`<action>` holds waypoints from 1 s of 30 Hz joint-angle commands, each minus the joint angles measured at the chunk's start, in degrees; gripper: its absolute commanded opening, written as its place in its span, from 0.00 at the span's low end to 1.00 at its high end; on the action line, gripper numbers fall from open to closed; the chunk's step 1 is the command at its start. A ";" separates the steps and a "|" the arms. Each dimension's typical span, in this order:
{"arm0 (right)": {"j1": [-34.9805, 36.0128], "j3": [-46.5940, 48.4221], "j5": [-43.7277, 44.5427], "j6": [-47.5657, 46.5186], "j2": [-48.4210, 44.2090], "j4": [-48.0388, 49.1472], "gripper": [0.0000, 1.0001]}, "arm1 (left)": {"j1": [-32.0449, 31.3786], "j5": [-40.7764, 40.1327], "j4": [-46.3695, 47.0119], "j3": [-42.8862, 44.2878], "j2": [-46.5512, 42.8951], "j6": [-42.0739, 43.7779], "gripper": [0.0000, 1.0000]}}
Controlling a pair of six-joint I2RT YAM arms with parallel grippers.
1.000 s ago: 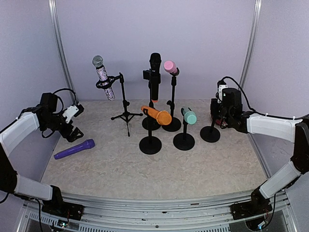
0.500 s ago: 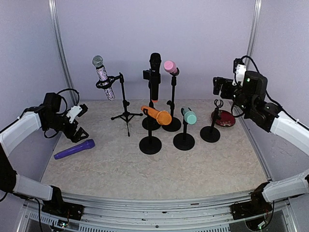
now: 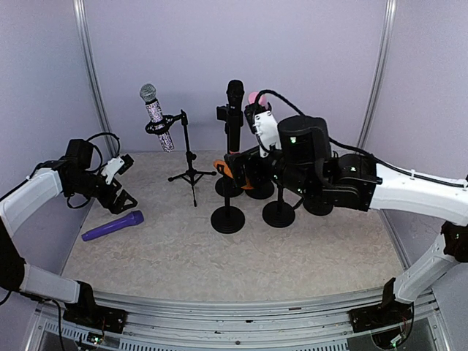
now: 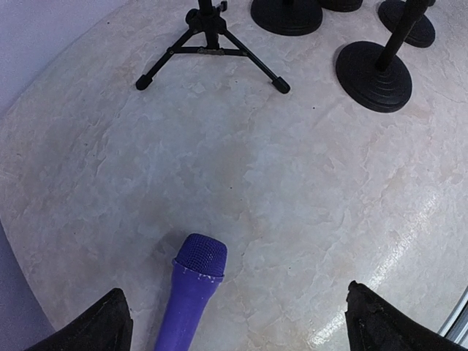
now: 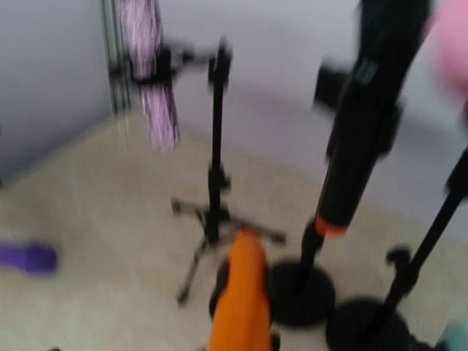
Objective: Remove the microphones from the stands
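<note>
Left pincer (image 4: 241,325) stands wide open over the purple microphone (image 4: 191,292), which lies on the tabletop (image 4: 292,190) at left. Right pincer (image 3: 240,170) is at centre beside the orange microphone (image 5: 238,300) on its stand (image 3: 227,218). It is wide open, though the view is blurred.

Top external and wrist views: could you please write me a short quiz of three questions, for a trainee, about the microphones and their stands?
1. True or false: the purple microphone lies flat on the table, in no stand.
2. Which microphone sits in the tripod stand? A. the glitter microphone; B. the black microphone; C. the pink microphone.
3. Fill in: in the right wrist view, the microphone closest to the camera is the ___ one.

Key: 1 true; 2 A; 3 orange, the orange microphone.
</note>
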 commanded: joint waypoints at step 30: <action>1.21 4.94 -3.34 10.25 12.26 -4.00 0.05 | -10.27 3.16 5.96 4.51 2.66 -8.02 0.96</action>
